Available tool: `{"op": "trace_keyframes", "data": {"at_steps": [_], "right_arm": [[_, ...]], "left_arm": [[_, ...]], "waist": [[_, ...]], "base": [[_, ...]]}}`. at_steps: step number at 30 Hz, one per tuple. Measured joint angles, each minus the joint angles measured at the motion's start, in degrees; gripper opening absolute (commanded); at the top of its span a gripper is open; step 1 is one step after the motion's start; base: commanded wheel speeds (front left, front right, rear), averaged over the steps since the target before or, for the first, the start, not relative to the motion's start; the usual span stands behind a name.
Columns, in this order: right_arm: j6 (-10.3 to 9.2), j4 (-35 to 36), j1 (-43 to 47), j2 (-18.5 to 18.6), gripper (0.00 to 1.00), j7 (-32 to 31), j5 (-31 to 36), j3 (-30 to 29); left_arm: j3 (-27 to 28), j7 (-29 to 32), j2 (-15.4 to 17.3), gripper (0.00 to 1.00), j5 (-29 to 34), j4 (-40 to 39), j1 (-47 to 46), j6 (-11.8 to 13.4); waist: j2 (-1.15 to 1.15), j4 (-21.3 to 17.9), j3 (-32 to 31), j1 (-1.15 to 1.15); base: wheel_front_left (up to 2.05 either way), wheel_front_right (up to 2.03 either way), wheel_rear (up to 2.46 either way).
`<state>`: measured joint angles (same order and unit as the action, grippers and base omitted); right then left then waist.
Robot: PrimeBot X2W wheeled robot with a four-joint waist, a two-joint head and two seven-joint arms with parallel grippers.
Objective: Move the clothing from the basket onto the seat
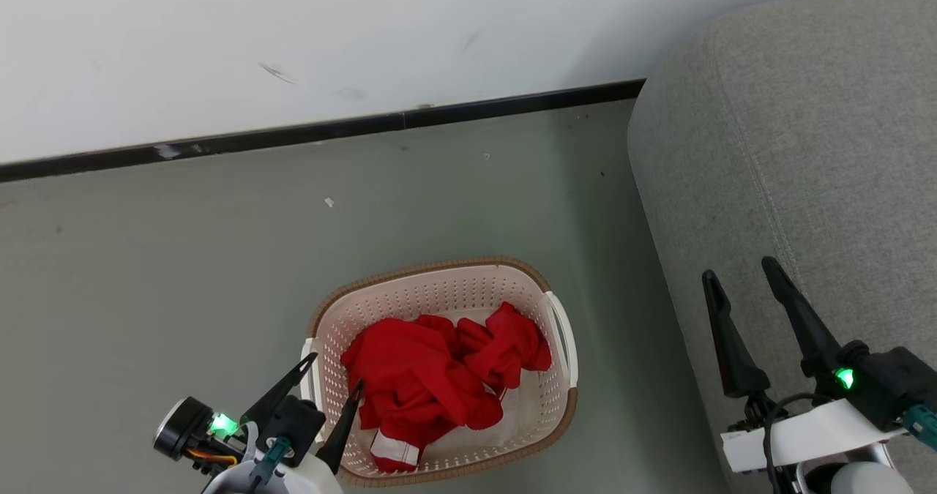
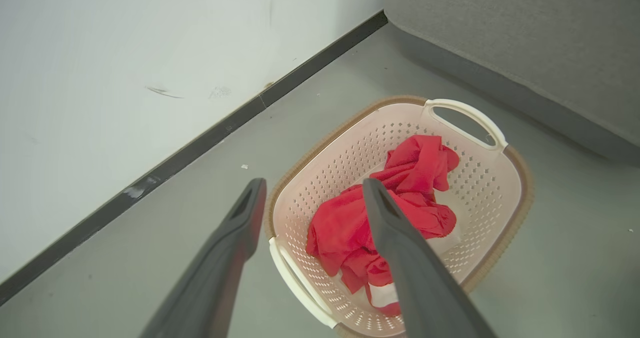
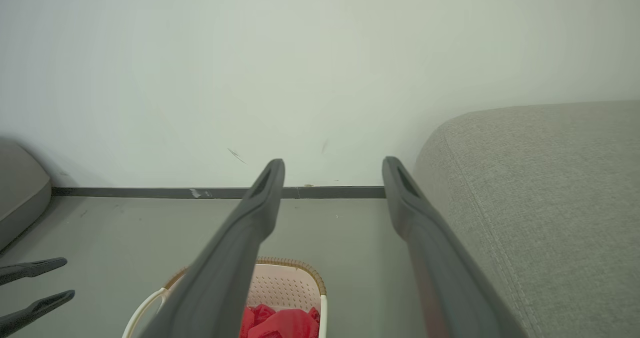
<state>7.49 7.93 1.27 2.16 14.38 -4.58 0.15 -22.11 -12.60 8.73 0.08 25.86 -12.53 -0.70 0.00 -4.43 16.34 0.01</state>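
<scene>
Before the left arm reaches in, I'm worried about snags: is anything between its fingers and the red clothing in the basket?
Nothing visible. The left gripper is open over the basket, and the clothing lies uncovered inside.

White wall [image 1: 293,33] (scuffed) meets grey floor [image 1: 146,296] at black baseboard [image 1: 329,129].

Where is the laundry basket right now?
In the head view, the laundry basket sits on the floor at lower centre, left of the sofa seat.
</scene>
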Motion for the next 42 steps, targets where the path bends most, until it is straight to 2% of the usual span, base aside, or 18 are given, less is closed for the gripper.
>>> {"op": "trace_keyframes", "data": {"at_steps": [9,24,42], "right_arm": [[0.01,1.57,-4.88,0.03,1.00,0.08,-0.90,1.10],[0.01,2.70,-13.99,0.14,1.00,0.22,-2.01,3.48],[0.01,2.79,-21.35,0.20,1.00,0.24,-4.15,4.72]], "left_arm": [[-1.20,-0.03,-1.19,1.00,1.03,3.14,-4.70,-0.57],[-4.91,-0.43,-1.83,1.00,3.66,7.21,-11.82,-3.08],[-6.20,-1.01,-0.56,1.00,6.13,12.41,-19.17,-4.05]], "waist": [[0.00,-2.17,6.14,0.00],[0.00,-5.81,16.03,0.00],[0.00,-9.59,25.34,0.00]], "base": [[0.00,0.00,0.00],[0.00,0.00,0.00],[0.00,0.00,0.00]]}}
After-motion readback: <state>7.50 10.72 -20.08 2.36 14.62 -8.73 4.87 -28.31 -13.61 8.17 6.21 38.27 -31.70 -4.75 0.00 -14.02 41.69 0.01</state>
